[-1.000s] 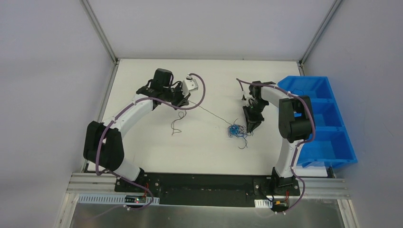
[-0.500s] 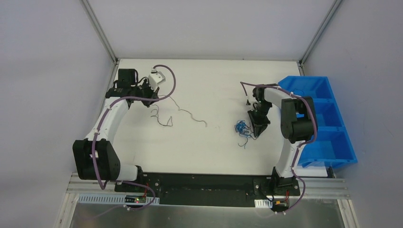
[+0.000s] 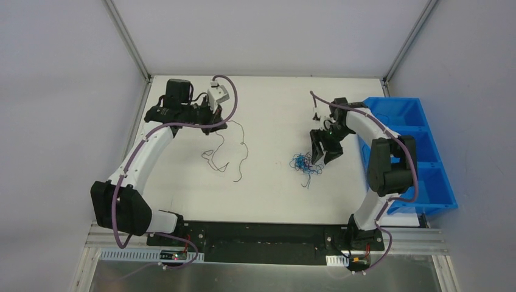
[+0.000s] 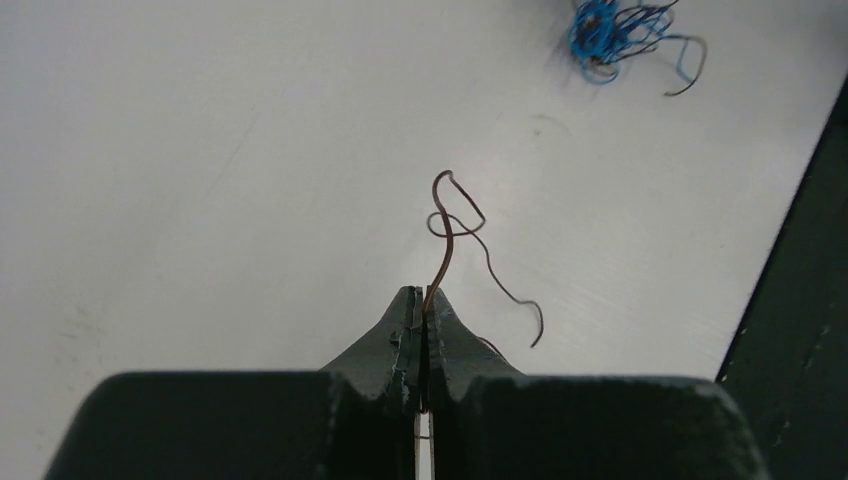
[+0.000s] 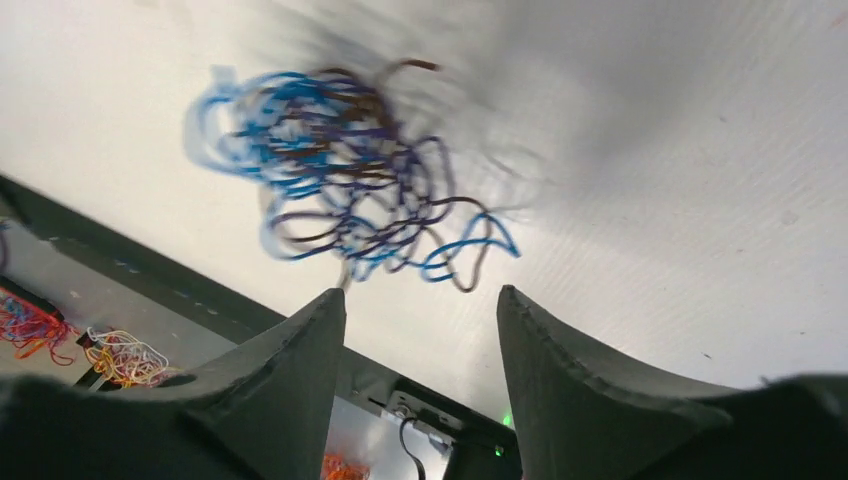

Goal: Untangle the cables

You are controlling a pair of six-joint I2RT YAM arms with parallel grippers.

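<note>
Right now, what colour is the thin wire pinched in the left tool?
Dark brown thin wire; left wrist view shows it best.

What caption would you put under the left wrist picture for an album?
The left gripper shut on a thin brown wire over the white table, the blue and dark wire tangle lying apart.

Even, diffuse light gives only faint shadows on the white table (image 3: 268, 182). The right wrist view smears the cables (image 5: 340, 200) with motion blur (a grey shadow lies beyond them); the left wrist view is sharp.
</note>
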